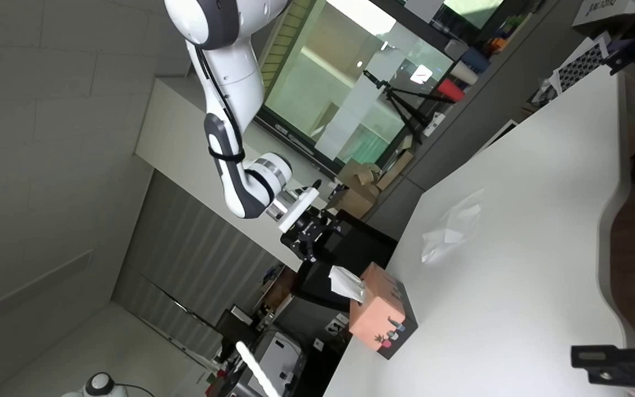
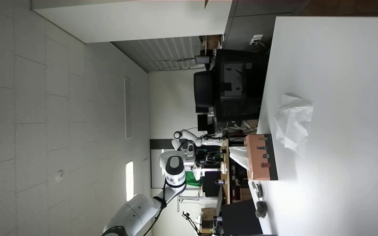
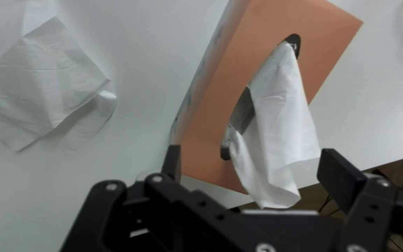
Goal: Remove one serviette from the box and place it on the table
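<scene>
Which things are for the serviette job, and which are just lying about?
For the job:
black two-fingered gripper
orange cardboard box
white paper serviette poking out
white tabletop
rumpled white serviette on it

Just around:
fuzzy grey lump
black mesh chair
brown cardboard boxes

Open air is observed in an exterior view between the gripper [image 1: 324,238] and the box [image 1: 375,311] below, part of the space over the box being taken up by the protruding serviette [image 1: 346,284]. In the wrist view, passage is afforded over a bare strip of surface [image 3: 145,115] between the box and the loose serviette [image 3: 40,91]. Further obstacles are noted in an exterior view: a dark object [image 2: 261,209] near the box and a black chair [image 2: 241,85] beyond the surface's edge.
</scene>
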`<state>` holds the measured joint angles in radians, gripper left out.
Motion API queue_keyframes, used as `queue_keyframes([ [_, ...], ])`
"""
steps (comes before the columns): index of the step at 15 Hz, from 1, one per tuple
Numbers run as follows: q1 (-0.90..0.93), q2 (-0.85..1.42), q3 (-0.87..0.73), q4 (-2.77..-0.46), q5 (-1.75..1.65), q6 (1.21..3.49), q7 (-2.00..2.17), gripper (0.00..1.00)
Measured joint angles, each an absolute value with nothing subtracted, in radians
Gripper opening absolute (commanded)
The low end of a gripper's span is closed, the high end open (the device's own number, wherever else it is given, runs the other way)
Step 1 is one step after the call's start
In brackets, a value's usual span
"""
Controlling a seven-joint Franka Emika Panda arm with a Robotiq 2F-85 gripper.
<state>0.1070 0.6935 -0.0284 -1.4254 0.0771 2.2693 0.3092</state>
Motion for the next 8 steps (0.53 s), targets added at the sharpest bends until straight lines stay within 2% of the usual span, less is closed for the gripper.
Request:
queue_keyframes([
  [4, 0.162, 0.764, -0.038, -1.395, 0.059, 2.378, 0.366, 1.00],
  [5, 0.173, 0.780, -0.048, -1.388, 0.050, 2.388, 0.379, 0.75],
  [6, 0.181, 0.795, -0.058, -1.381, 0.040, 2.389, 0.392, 0.75],
  [8, 0.190, 0.820, -0.074, -1.366, 0.033, 2.381, 0.408, 0.60],
])
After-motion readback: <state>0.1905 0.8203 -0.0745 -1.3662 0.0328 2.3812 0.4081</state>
